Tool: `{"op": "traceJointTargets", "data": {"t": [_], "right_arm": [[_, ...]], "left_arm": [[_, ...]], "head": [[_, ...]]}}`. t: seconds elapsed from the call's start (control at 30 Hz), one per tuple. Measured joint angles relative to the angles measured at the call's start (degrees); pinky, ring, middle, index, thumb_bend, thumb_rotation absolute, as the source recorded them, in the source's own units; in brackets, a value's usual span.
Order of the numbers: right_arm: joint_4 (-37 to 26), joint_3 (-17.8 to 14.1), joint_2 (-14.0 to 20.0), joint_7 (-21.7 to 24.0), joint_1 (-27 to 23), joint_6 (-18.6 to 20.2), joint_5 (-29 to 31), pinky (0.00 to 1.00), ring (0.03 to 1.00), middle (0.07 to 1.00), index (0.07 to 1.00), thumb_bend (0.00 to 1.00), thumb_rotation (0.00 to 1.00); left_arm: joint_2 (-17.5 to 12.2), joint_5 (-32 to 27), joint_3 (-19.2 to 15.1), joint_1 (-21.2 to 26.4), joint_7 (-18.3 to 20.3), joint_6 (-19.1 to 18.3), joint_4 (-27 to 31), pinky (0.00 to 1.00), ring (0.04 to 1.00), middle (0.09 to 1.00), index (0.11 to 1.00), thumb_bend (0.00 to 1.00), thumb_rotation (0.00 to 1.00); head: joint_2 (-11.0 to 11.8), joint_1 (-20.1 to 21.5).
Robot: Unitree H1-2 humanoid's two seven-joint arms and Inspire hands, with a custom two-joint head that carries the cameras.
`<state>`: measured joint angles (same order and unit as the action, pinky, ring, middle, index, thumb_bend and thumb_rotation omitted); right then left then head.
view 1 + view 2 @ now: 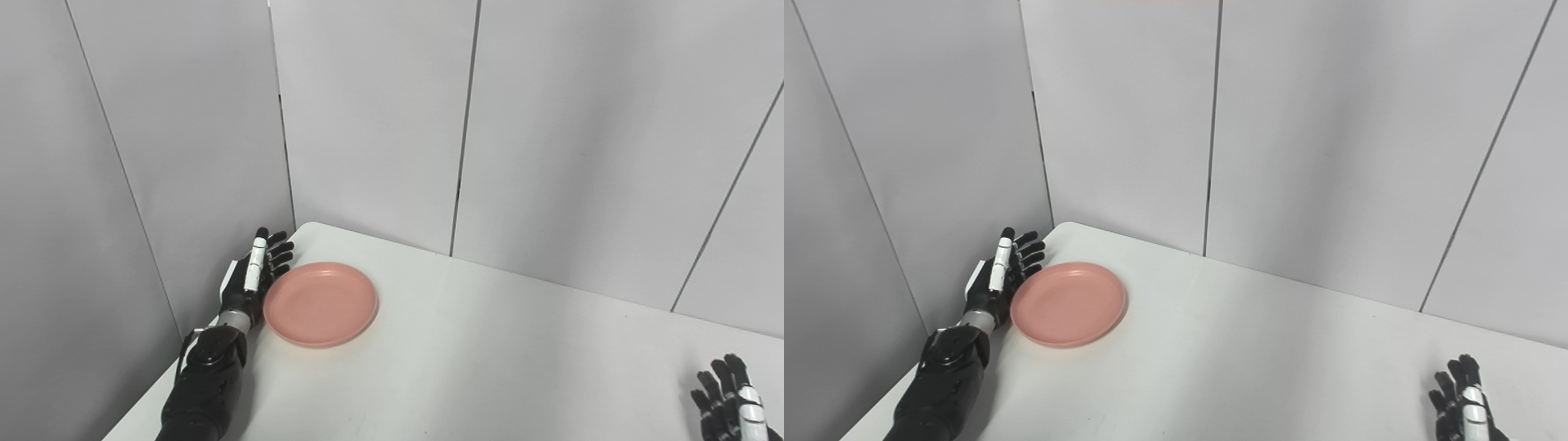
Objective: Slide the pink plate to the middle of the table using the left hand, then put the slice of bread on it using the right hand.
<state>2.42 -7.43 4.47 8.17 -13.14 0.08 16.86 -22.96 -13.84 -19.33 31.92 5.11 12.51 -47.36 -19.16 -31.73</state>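
The pink plate (pixel 320 303) lies empty on the white table (pixel 490 361), near its far left corner. My left hand (pixel 254 272) stands edge-on at the plate's left rim, fingers straight and apart, palm facing the plate, right beside or touching the rim; it holds nothing. It also shows in the right eye view (pixel 999 272). My right hand (pixel 729 401) is at the bottom right corner above the table, fingers spread upward, empty and partly cut off by the picture edge. No slice of bread shows in either view.
Grey wall panels (pixel 380 122) enclose the table at the back and left, close behind my left hand. The table's left edge runs just outside my left forearm (pixel 205 386).
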Motion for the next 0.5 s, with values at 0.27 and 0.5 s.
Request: {"op": "traceJointTargets", "data": {"t": [0.27, 0.5], "right_arm": [[0.0, 0.0, 0.0, 0.0, 0.0, 0.0, 0.0, 1.0, 0.975, 0.984, 0.988, 0.6, 0.87], [0.0, 0.0, 0.0, 0.0, 0.0, 0.0, 0.0, 1.0, 0.982, 0.988, 0.988, 0.61, 0.87]], "left_arm": [[0.6, -1.2, 0.4, 0.0, 1.8, 0.0, 0.1, 0.81, 0.827, 0.806, 0.775, 0.78, 1.0], [1.7, -1.3, 1.2, 0.0, 2.6, -0.2, 0.4, 0.79, 0.822, 0.806, 0.778, 0.8, 1.0]], "head": [[-0.3, 0.0], [-0.4, 0.0]]}}
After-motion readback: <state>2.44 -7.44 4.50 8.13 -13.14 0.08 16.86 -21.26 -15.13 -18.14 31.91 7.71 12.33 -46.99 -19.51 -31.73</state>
